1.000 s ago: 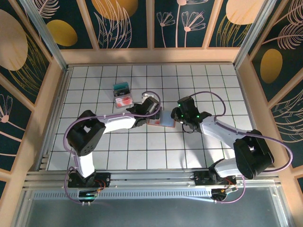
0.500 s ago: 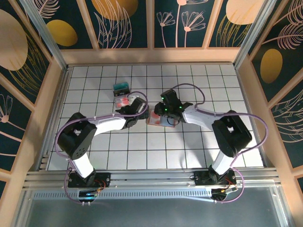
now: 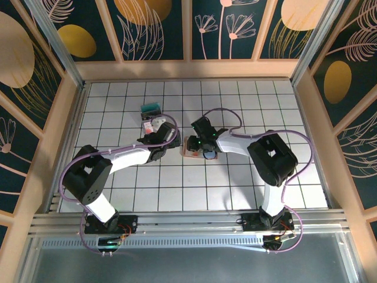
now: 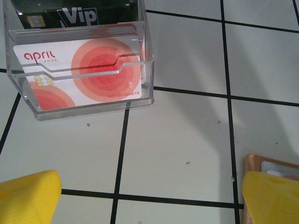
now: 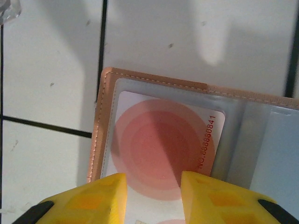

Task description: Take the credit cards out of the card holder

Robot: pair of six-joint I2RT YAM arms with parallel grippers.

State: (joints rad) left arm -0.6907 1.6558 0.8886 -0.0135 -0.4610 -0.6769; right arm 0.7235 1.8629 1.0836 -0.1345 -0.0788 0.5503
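Low over the open wallet [image 5: 99, 140], middle of the overhead frame, the right gripper [image 5: 153, 198] has its two yellow fingers drawn near, with a narrow gap above one red-circled card [image 5: 163, 144] in the clear pocket. Pinching it or not? Can't tell. The left gripper [image 4: 149, 198] is spread wide above bare tile. Upper left of its view: one clear stand [image 4: 147, 70], two cards showing — a red-and-white card [image 4: 93, 70] in front, a dark card [image 4: 77, 14] behind.
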